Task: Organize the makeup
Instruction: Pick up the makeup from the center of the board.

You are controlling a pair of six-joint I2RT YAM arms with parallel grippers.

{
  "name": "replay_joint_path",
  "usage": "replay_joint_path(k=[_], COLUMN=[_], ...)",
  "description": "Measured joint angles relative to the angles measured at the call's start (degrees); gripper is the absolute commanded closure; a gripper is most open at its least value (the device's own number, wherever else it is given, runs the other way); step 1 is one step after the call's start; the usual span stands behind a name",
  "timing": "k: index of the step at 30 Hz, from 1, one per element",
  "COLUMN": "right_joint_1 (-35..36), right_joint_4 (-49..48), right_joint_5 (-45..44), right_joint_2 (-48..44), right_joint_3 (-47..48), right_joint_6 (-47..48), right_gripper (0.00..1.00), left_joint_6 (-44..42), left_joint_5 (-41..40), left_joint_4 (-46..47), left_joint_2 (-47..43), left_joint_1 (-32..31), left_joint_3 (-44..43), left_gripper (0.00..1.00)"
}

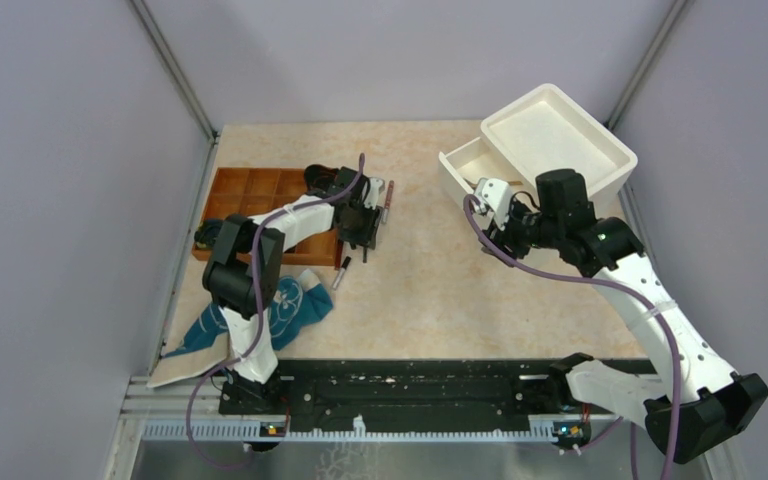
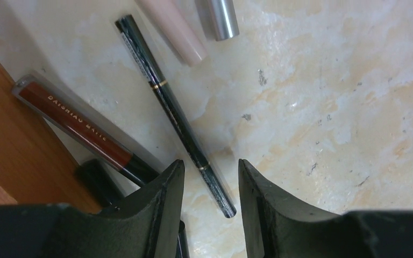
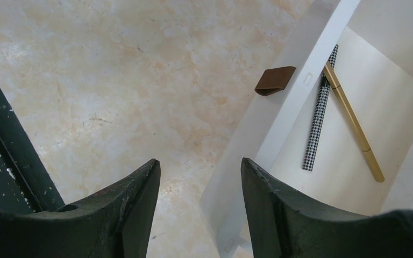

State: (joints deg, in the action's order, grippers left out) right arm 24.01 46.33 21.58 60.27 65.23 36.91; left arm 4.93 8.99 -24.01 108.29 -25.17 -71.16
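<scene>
Beside the brown wooden divider tray (image 2: 2,145), my left pincer (image 2: 211,172) stands apart astride the slim black gold-banded pencil (image 2: 169,107) lying on the beige counter (image 2: 328,107); a pickup seems in hand, needing a square close. My right pincer (image 3: 200,172) gapes empty near the white drawer (image 3: 279,118).

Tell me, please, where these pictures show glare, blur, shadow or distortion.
Top external: soft even light, hardly any shadows, walls leaning outward, a lens effect. Left wrist: black pencil sharp, a glare streak on the silver tube, near jaws blurred. Right wrist: white drawer bright, almost washed out; checked pencil and gold pencil in it sharp.
</scene>
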Motion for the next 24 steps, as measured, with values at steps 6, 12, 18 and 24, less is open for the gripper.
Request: replay_joint_path(k=[6,12,18,24], right_joint_1=[0.0,0.0,0.0,0.0], right_joint_4=[0.09,0.11,0.13,0.02], right_joint_5=[-0.22,-0.35,-0.44,-0.92], right_joint_2=[-0.24,-0.26,-0.26,-0.26], right_joint_3=[0.0,0.0,0.0,0.0], right_joint_6=[0.07,0.17,0.42,0.59], right_gripper=[0.43,0.43,0.43,0.43], left_joint_6=[1.55,3.78,5.44,6.4], left_joint_5=[-1.03,-3.19,-4.81,-5.46], left_joint_4=[-0.55,-0.83,-0.72,-0.48], left_joint_2=[2.1,2.78,2.78,2.86], left_joint_1=[0.02,0.02,0.02,0.02], left_joint_3=[-2.69,-3.54,-3.45,-3.41], left_gripper=[0.58,0.67,0.73,0.76])
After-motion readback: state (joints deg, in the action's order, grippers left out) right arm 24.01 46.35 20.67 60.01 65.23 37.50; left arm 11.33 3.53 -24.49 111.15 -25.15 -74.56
